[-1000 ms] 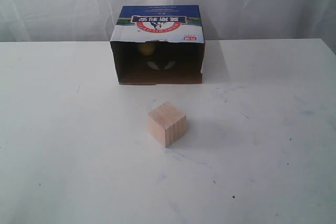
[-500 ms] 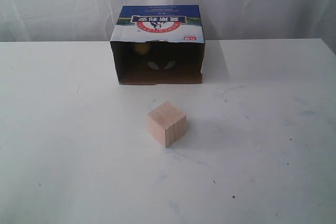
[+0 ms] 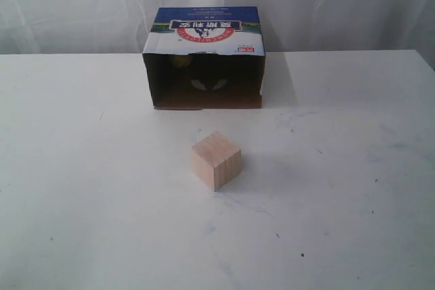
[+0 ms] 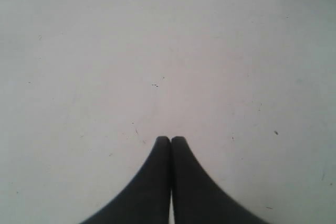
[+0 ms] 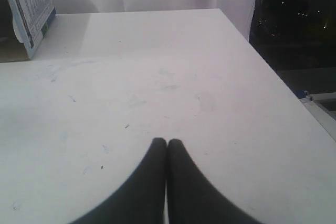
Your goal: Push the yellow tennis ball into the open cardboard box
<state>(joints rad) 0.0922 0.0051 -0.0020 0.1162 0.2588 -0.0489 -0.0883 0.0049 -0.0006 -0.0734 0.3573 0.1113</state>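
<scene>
The open cardboard box (image 3: 204,35) lies on its side at the back of the table, its dark opening facing the front. Deep inside, near the upper left of the opening, the yellow tennis ball (image 3: 180,62) shows only as a dim yellowish patch. A corner of the box (image 5: 29,9) also shows in the right wrist view. My left gripper (image 4: 170,139) is shut over bare table with nothing between its fingers. My right gripper (image 5: 167,141) is shut too, over bare table to the right of the box. Neither gripper appears in the exterior view.
A pale wooden cube (image 3: 215,160) stands on the white table (image 3: 340,168) in front of the box's opening. The table's right edge (image 5: 273,72) drops off to a dark area. White curtains hang behind the table.
The yellow ball has moved deeper into the box and left, dimming from a clear yellow shape to a faint patch. The box, cube and view otherwise stay the same.
</scene>
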